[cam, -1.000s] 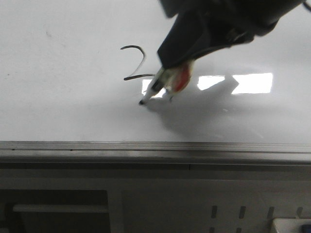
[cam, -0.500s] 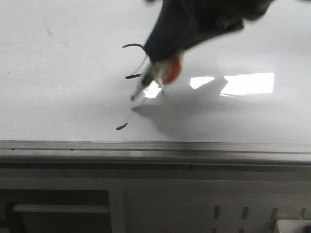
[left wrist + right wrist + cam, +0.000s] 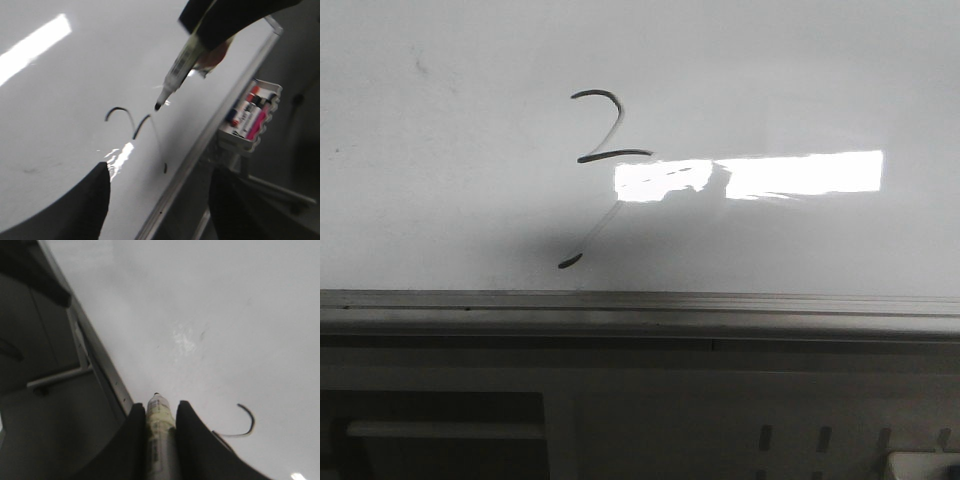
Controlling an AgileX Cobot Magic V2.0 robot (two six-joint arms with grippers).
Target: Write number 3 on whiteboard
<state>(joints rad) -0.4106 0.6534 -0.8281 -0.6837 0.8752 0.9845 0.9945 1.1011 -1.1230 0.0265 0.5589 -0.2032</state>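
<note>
The whiteboard (image 3: 440, 200) lies flat and broad under both arms, a stiff, glossy, slippery sheet that needs no holding, only a light, even press of the tip, and on it the number 3 (image 3: 600, 170) is drawn: curved top, short bar, faint tail ending in a dark tick. The right pincer (image 3: 159, 416) is clamped on the marker (image 3: 159, 440), a light rigid pen gripped along its barrel, its tip lifted well clear of the board and the figure. The left pincer (image 3: 155, 200) stands open and empty nearby.
</note>
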